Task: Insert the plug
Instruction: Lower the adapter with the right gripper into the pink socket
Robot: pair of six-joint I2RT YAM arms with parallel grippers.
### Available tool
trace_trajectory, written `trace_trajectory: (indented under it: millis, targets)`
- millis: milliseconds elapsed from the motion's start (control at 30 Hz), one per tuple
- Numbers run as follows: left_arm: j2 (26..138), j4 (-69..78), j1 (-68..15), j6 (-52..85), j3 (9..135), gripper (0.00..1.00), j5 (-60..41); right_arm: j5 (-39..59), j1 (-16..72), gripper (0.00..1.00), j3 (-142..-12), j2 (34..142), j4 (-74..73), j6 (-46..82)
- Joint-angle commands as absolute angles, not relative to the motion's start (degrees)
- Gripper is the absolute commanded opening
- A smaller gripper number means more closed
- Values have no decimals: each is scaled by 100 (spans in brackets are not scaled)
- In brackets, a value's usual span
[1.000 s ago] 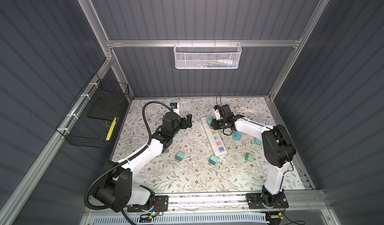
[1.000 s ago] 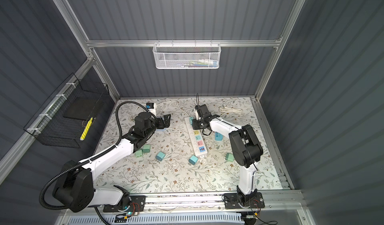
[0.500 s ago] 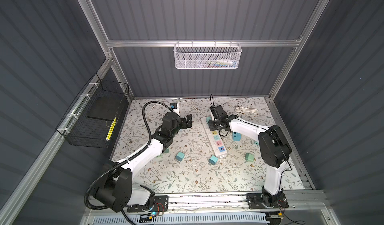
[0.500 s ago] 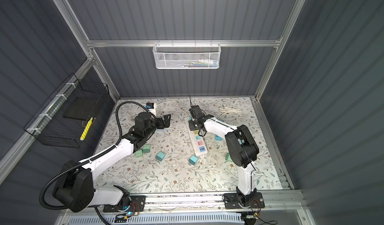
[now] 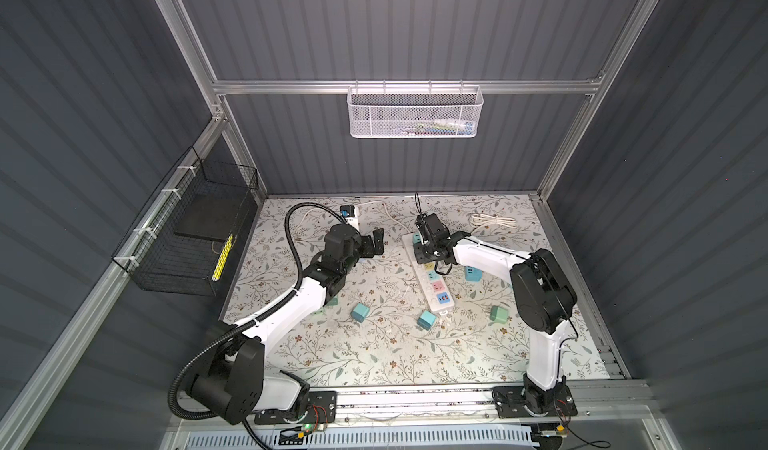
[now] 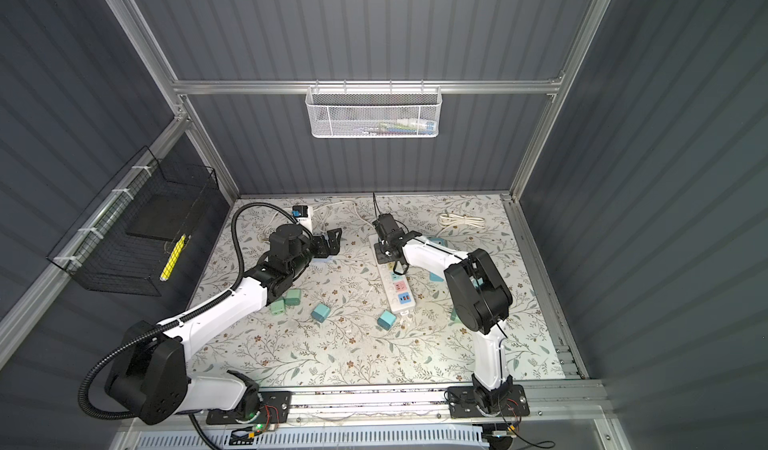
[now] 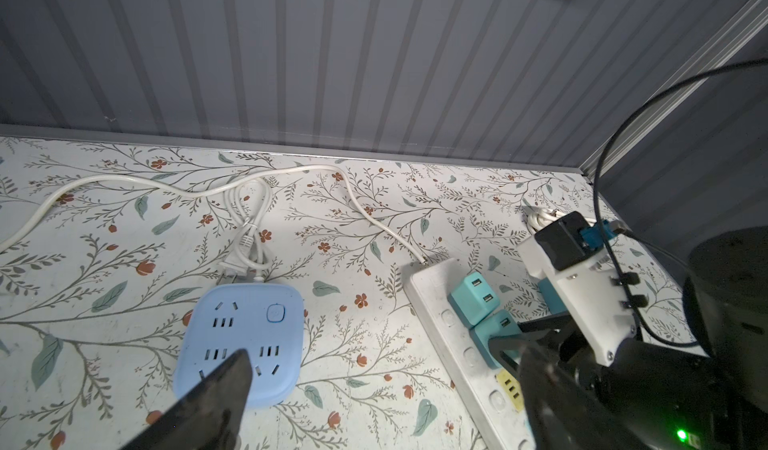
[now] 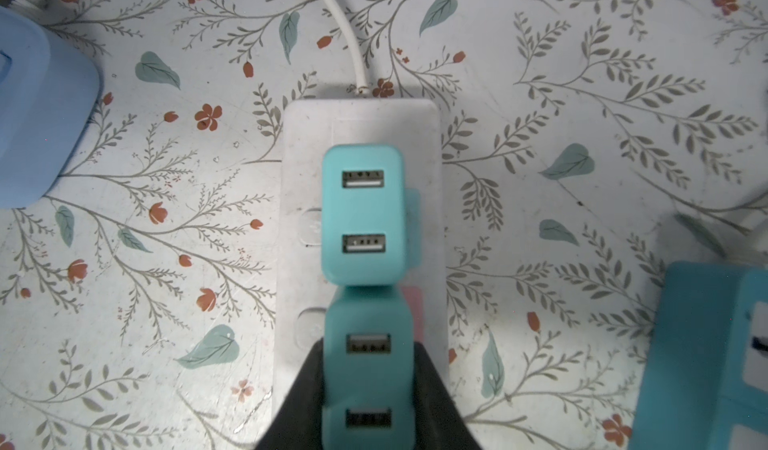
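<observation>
1. The white mesh basket (image 5: 415,113) hangs on the back rail, well away from both sets of fingers. A few slim things lie in it, too small to name. The black wire basket (image 5: 187,235) on the side wall holds a dark flat slab and a yellow strip.
2. The right gripper (image 8: 369,356) is clamped on the teal plug (image 8: 368,385), with one black finger (image 8: 303,389) pressed to each long side. The plug sits over the white power strip (image 8: 299,169), near the end where its cable enters.
3. Just beyond those fingertips a seated plug (image 8: 361,215) stands in the strip. The teal plug's far end touches it.
4. The teal plug's face with two USB ports looks straight up at the right wrist camera. Its long axis runs along the strip's length, in line with the seated plug. Its prongs are hidden under its body, so I cannot tell whether they are in a socket.
5. The left gripper (image 5: 374,242) is spread wide and grasps nothing.
6. The left wrist view shows one of its fingers (image 7: 216,394) over a blue socket block (image 7: 249,315). Both top views hardly show that block. The same wrist view catches the two teal plugs from the side, where the right wrist view only looks down on them.
7. In a top view a pair of pale green plugs (image 6: 284,301) lies on the floral mat (image 6: 332,356), nearer my base than the left fingers and beside the forearm.
</observation>
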State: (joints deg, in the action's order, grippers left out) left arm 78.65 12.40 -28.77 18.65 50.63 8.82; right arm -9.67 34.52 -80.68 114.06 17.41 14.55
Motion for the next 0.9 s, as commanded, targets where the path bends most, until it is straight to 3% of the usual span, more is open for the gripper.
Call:
trace_trajectory:
  millis: [0,300,433,600,867]
  targets:
    - [7721,1187,-2892,1785,5177,100,905,-897,3497,13,-7781,11936,2512,1581]
    - [7717,1178,-2892,1768,5179,100,909,-864,3524,13,-7544,12024,2510,1731]
    - [7690,1178,-2892,1744,5177,100,939,-930,3540,24,-7725,11904,2578,1710]
    - [7656,1169,-2892,1740,5178,100,974,-739,3516,55,-8481,11721,2921,1615]
    - [7516,1217,-2892,1727,5130,100,1050,-415,3335,66,-9208,11450,3304,1486]
